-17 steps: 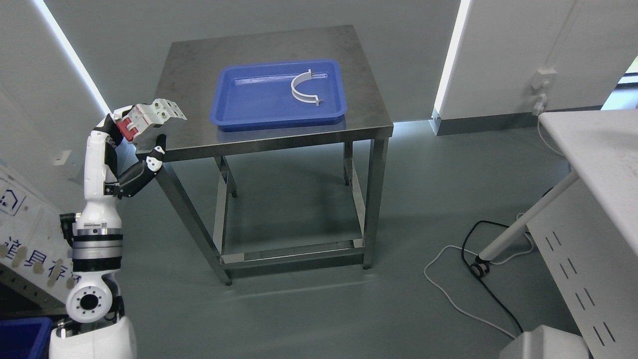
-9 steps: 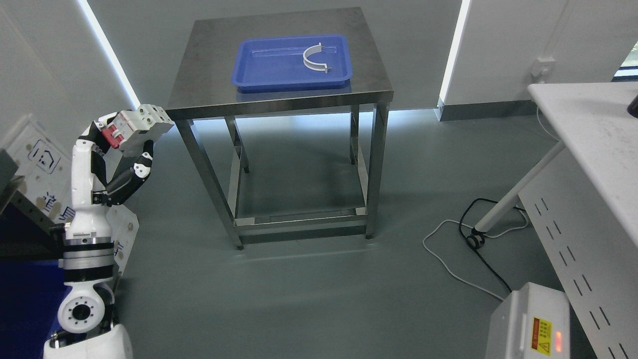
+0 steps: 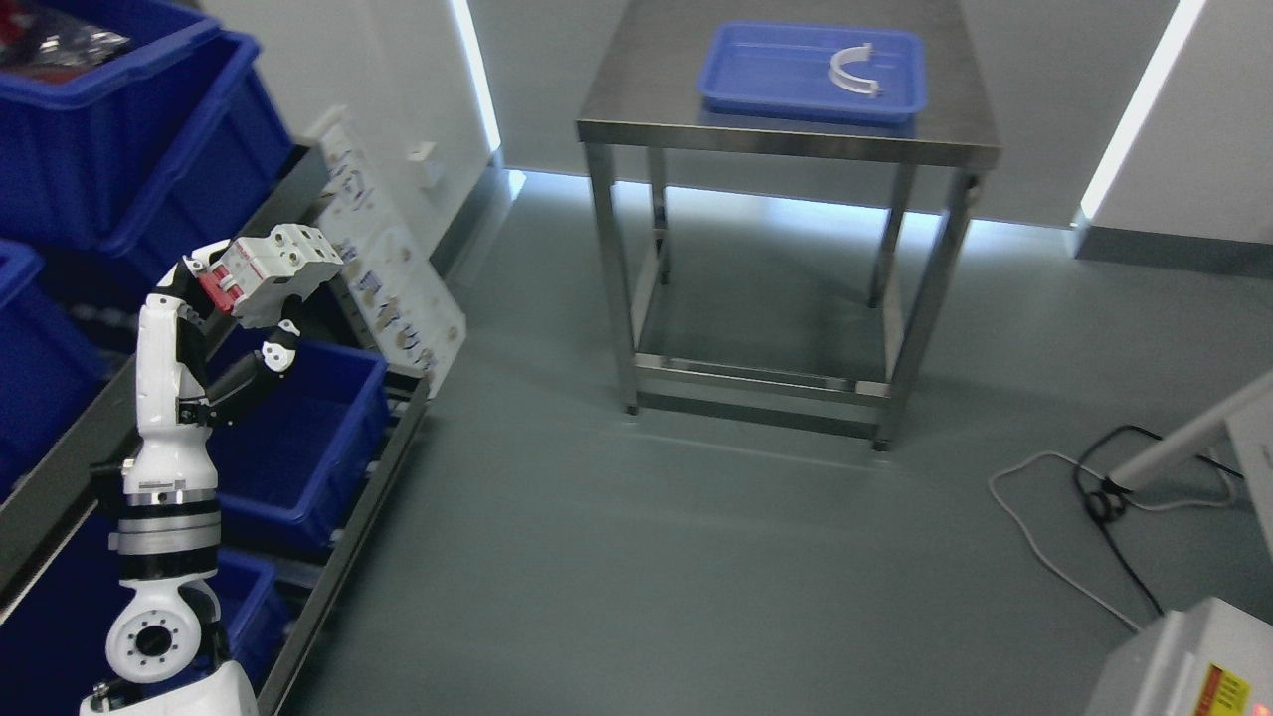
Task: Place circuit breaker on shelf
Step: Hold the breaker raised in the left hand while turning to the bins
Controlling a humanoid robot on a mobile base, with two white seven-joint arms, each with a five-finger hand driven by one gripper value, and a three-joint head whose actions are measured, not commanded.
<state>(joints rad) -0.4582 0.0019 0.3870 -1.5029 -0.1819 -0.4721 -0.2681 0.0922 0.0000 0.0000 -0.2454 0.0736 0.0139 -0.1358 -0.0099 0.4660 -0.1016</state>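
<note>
The robot's left hand [image 3: 239, 318] grips a white and red circuit breaker [image 3: 271, 272], raised beside a shelf [image 3: 368, 467] of blue bins [image 3: 298, 438]; placing it there remains undone.

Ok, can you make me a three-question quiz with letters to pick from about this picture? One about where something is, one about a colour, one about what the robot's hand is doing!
1. Where is the white curved plastic piece?
A. On the floor
B. In the shallow blue tray on the steel table
C. In a storage bin

2. What colour are the deep plastic bins on the shelf rack?
A. Blue
B. Green
C. Yellow

3. What is the robot's left hand doing?
A. Hanging open
B. Pushing the table
C. Gripping the white and red circuit breaker

Answers: 1 B, the piece lies inside the tray. 2 A, every bin is blue. 3 C, fingers wrap the breaker, held up beside the rack.
</note>
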